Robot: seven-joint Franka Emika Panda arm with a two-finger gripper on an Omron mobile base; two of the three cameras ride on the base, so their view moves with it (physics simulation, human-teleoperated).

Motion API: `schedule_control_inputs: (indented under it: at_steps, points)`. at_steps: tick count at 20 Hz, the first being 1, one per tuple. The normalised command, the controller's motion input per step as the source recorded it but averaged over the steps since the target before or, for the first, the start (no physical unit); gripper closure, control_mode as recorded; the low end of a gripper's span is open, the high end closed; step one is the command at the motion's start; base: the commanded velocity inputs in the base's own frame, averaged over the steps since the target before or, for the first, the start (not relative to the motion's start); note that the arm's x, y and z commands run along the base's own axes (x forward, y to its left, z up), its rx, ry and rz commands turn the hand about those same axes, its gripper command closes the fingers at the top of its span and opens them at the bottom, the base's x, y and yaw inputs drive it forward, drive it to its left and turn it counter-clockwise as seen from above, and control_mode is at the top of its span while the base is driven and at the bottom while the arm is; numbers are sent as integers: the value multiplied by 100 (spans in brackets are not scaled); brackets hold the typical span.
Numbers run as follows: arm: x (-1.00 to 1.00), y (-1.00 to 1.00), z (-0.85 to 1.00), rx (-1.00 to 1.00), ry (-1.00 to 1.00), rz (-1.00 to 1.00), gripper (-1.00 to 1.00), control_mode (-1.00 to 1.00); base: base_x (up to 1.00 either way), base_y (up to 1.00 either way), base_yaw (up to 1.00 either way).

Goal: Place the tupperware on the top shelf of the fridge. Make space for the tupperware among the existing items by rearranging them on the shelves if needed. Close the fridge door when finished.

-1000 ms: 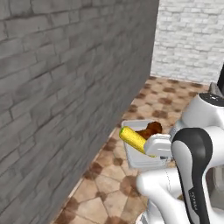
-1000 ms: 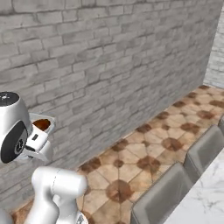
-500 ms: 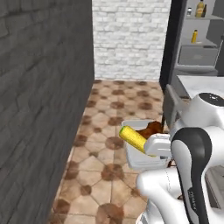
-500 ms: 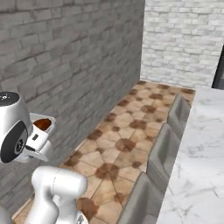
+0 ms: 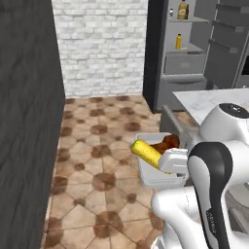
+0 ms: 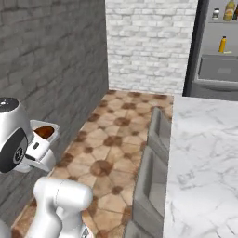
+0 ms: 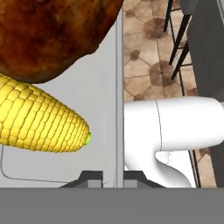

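Carrying the tupperware (image 5: pixel 156 168) low in front of its body, the gripper (image 7: pixel 117 176) is clamped shut on the tub's rim, its wall pinched between the fingertips, so the corn cob (image 5: pixel 148 153) and meat (image 5: pixel 166 143) ride level while the base drives. The fridge (image 5: pixel 192 46) stands open ahead, well apart. Half a second ago it sat at the frame's right edge; now it is more central, the brick wall swung aside.

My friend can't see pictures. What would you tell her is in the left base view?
The robot's gripper holds the tupperware, with a yellow corn cob and brown meat in it, above a brown tiled floor. The fridge stands open far behind.
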Motion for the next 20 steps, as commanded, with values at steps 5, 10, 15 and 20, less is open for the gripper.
schedule_control_inputs:
  at_steps: [5,10,15,20]
  points:
    - [0,0,0,0,0,0,100,100,100,0,-22]
    - [0,0,0,0,0,0,100,100,100,0,-15]
    - [0,0,0,0,0,0,100,100,100,0,-10]
    - [0,0,0,0,0,0,100,100,100,0,-5]
